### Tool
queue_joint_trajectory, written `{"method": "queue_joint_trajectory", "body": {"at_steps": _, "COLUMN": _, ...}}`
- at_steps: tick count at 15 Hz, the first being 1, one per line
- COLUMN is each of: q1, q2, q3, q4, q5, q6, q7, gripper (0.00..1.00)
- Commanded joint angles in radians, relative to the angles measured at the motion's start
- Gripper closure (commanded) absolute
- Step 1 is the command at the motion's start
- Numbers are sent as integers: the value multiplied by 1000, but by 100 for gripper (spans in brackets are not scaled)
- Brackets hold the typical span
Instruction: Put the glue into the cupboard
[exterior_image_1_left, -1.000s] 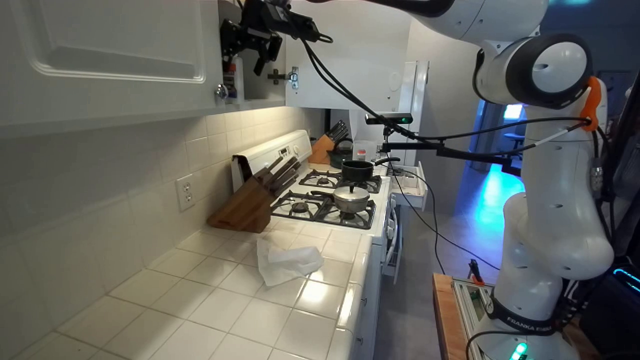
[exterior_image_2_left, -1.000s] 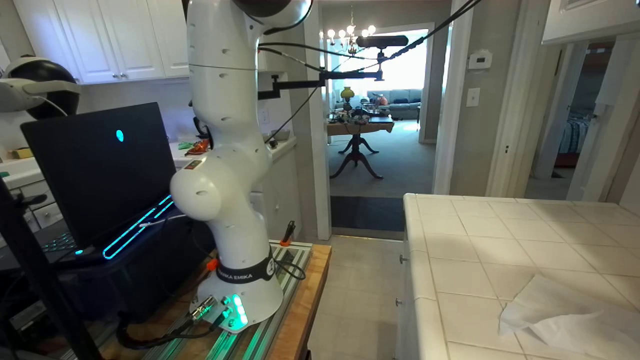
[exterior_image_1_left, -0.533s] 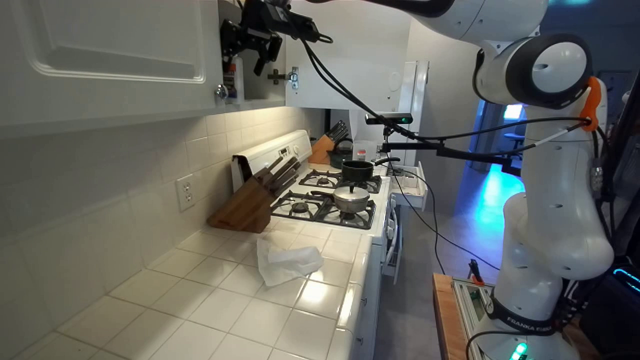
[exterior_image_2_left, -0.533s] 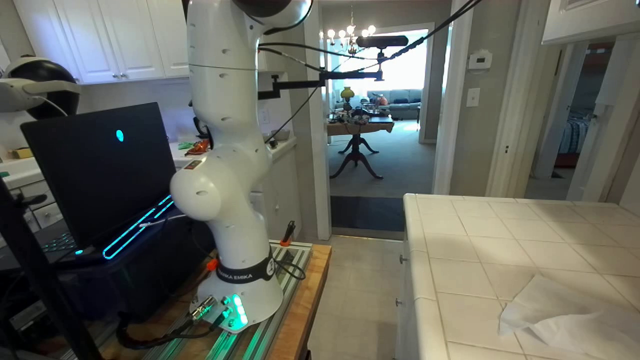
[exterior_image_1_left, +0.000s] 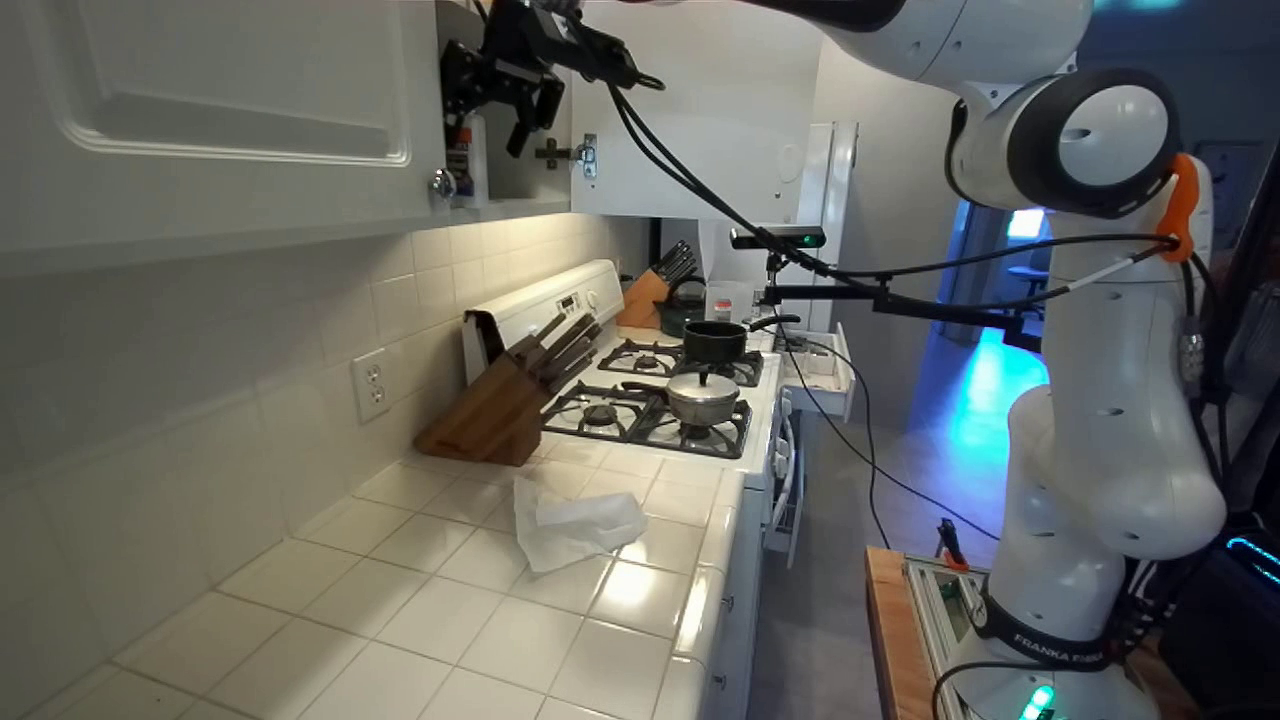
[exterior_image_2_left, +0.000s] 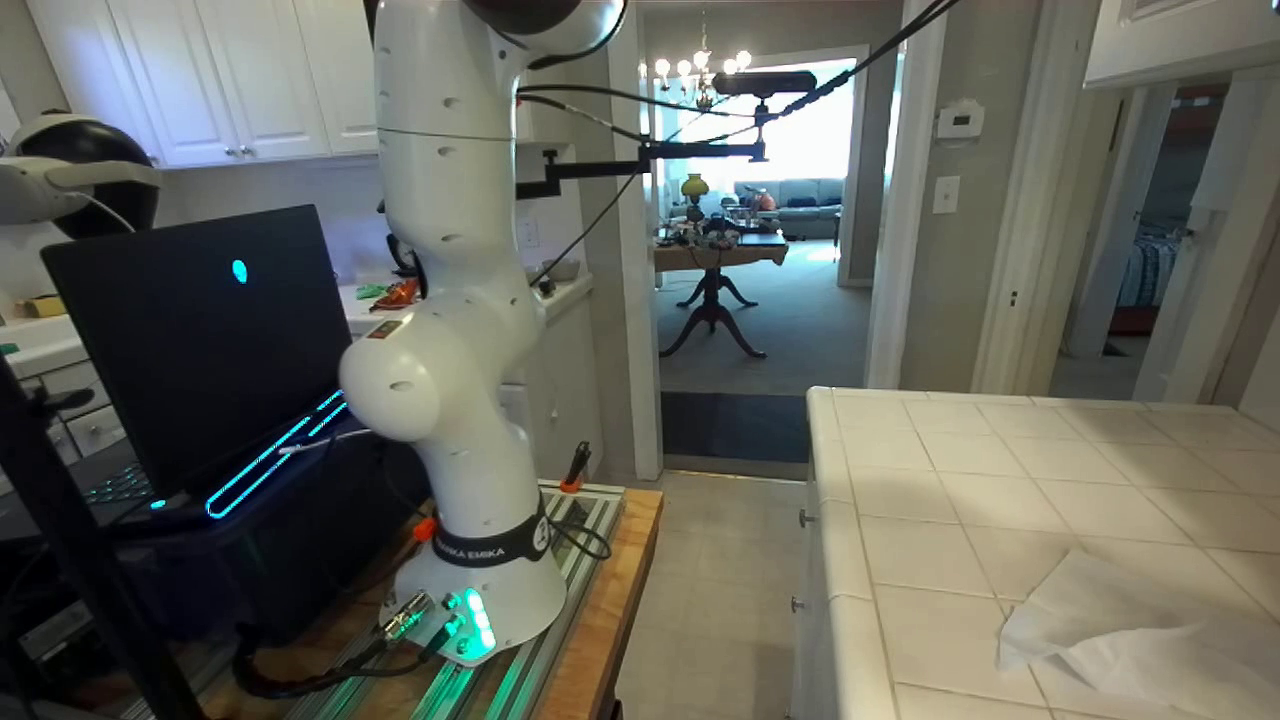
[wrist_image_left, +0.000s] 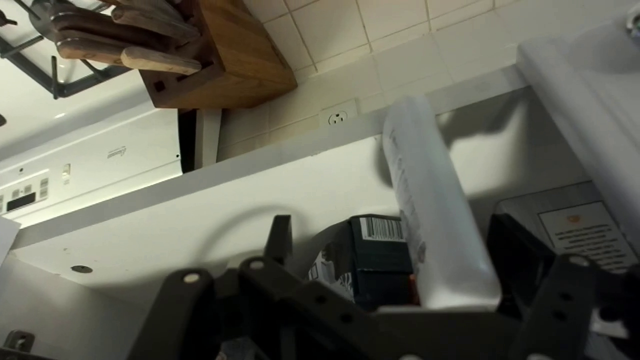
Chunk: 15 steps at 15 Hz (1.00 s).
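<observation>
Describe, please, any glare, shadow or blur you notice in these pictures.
In an exterior view, glare whitens a patch of tiled counter near its outer edge; in an exterior view, the far window is blown out behind the chandelier; in the wrist view, soft shadows fall across the cupboard shelf, and fine print on the white label is too blurred to read.

Tiled surface (exterior_image_1_left: 400, 620): crumpled white sheet (exterior_image_1_left: 575, 525), in both exterior views (paper or cloth, cannot tell). Brown wooden knife block (exterior_image_1_left: 485, 410) on the same surface, tilted, just beside the stove (exterior_image_1_left: 520, 318); wall outlet (exterior_image_1_left: 371, 385) near it. Wrist view shows block and outlet too. On the stove: lidded silver pot (exterior_image_1_left: 703, 402) nearer the sheet, black saucepan (exterior_image_1_left: 714, 343) behind it. Farther along: dark kettle (exterior_image_1_left: 683, 310) beside an orange-brown knife block (exterior_image_1_left: 642, 298). In an exterior view: open laptop (exterior_image_2_left: 190, 340); thermostat (exterior_image_2_left: 960, 121) above a light switch (exterior_image_2_left: 946, 195); beyond, a lit chandelier (exterior_image_2_left: 703, 80), bright window (exterior_image_2_left: 825, 130) and a sofa (exterior_image_2_left: 820, 215) below it.
</observation>
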Motion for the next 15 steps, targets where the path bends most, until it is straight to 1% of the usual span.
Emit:
{"method": "queue_joint_trajectory", "body": {"at_steps": 1, "q1": 2, "q2": 20, "q3": 14, "q4": 11, "q5": 56, "q6": 24, "q7": -5, "gripper": 0}}
{"method": "queue_joint_trajectory", "body": {"at_steps": 2, "q1": 4, "q2": 18, "q3": 12, "q4": 7, "q5": 43, "q6": 19, "q7": 7, "gripper": 0}}
{"method": "queue_joint_trajectory", "body": {"at_steps": 11, "q1": -2, "q2": 33, "q3": 17, "q4": 1, "q5": 70, "q6": 35, "q7": -6, "gripper": 0}}
{"method": "queue_joint_trajectory", "body": {"at_steps": 12, "q1": -2, "q2": 36, "q3": 17, "q4": 0, "q5": 70, "q6": 41, "q7": -6, "gripper": 25}}
{"method": "queue_joint_trajectory", "body": {"at_steps": 13, "q1": -1, "q2": 38, "q3": 18, "q4": -1, "q5": 69, "q6": 51, "q7": -3, "gripper": 28}}
{"method": "queue_joint_trajectory", "body": {"at_steps": 15, "q1": -1, "q2": 42, "q3": 21, "q4": 0, "q5": 68, "q6": 63, "q7": -4, "gripper": 40}}
